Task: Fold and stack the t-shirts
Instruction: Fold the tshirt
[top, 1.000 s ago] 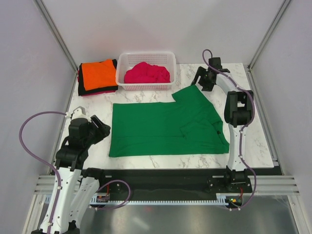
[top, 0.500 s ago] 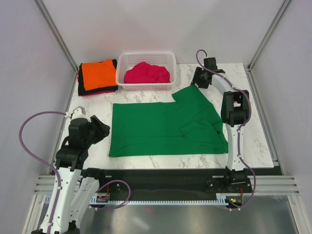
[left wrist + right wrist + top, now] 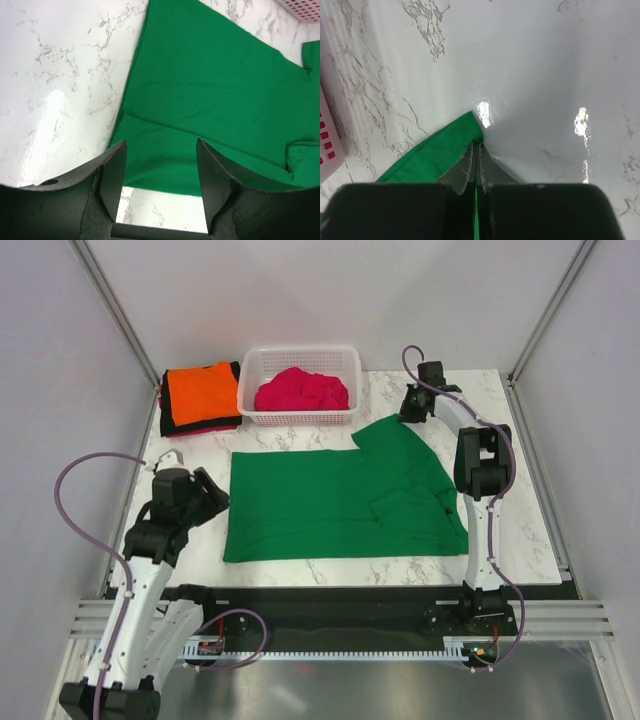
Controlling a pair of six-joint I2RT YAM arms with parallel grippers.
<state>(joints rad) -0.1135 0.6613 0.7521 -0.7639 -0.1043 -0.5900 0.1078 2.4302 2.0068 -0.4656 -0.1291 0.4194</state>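
A bright green t-shirt (image 3: pixel 340 502) lies spread flat on the marble table, one sleeve pointing to the far right. My right gripper (image 3: pixel 410 412) is shut on that sleeve's hem corner (image 3: pixel 465 131); a thin green edge shows between its closed fingers. My left gripper (image 3: pixel 203 502) hovers open at the shirt's near left edge (image 3: pixel 165 165), nothing between its fingers (image 3: pixel 114 175). A magenta-pink t-shirt (image 3: pixel 301 390) lies crumpled in the basket. An orange t-shirt (image 3: pixel 201 390) sits folded on top of dark ones at the far left.
The white lattice basket (image 3: pixel 300 418) stands at the back centre, its corner (image 3: pixel 327 145) just left of my right gripper. The folded stack lies left of it. Grey walls and frame posts enclose the table.
My right gripper has moved down onto the green sleeve corner and shut on it. My left arm has shifted forward and right, toward the shirt's left edge.
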